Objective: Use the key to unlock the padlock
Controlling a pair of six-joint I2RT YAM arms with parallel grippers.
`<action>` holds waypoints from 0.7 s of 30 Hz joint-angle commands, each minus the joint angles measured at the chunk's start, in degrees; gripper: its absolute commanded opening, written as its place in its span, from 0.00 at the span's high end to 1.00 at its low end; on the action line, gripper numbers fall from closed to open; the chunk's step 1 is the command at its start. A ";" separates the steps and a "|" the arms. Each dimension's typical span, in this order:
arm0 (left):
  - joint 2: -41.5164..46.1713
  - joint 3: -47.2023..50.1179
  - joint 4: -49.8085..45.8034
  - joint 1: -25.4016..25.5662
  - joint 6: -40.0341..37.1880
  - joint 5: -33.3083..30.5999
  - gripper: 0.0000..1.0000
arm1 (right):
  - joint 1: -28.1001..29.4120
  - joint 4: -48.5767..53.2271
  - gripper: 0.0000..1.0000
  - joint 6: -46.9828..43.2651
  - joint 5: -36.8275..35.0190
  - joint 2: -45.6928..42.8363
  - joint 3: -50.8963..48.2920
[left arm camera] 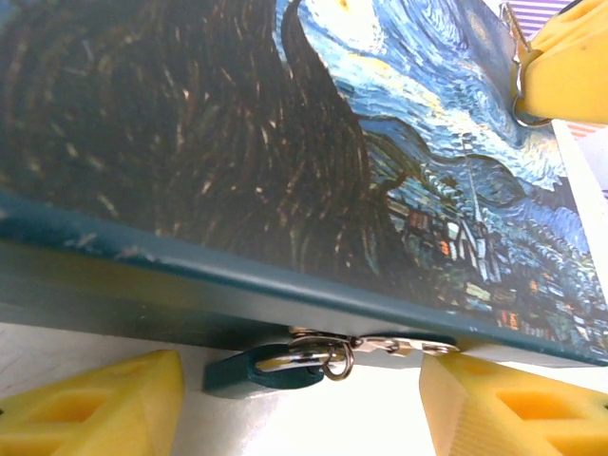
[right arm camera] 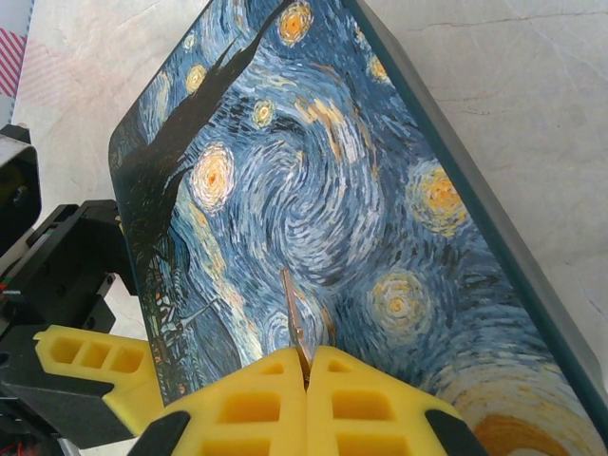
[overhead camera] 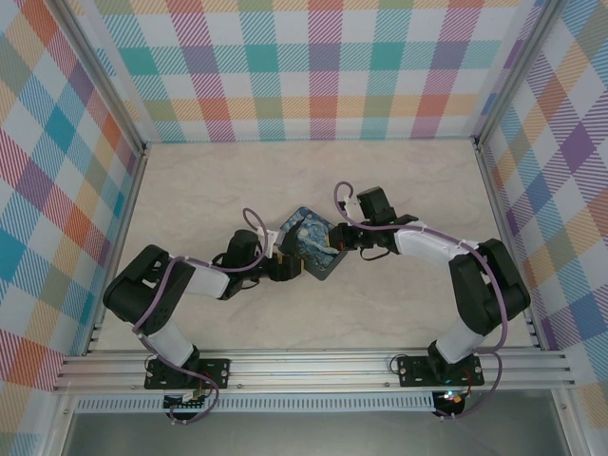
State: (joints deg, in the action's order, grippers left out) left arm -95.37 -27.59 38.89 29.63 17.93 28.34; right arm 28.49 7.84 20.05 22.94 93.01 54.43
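The left gripper (left arm camera: 304,410) is held with its jaws apart; the padlock (left arm camera: 261,372) is straddled between them but not touched. It is seen against the front edge of the painted box (left arm camera: 237,142), its shackle partly hidden by rings. The right gripper (right arm camera: 306,366) is clamped tight on the key (right arm camera: 294,318), whose head is buried between the pads, over the box lid.

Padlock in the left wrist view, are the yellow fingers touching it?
No, the padlock sits between the left gripper's fingers with a gap showing on each side.
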 commanded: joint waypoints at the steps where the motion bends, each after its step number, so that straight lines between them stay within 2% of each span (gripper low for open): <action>1: -1.84 0.90 3.19 1.66 -2.38 -1.74 0.35 | -0.28 2.09 0.96 -1.20 -0.88 0.95 0.93; 15: -5.59 -0.18 3.48 3.02 -3.37 -2.18 0.47 | -0.28 1.78 0.96 -1.51 -1.14 0.23 0.06; 21: -7.77 -0.86 3.66 3.72 -3.18 -1.68 0.48 | -0.28 2.26 0.96 -1.71 -1.58 0.10 -0.11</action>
State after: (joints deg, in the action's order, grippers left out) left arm -99.61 -27.66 45.41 31.38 15.31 25.39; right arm 28.49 7.84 20.03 22.68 93.06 54.46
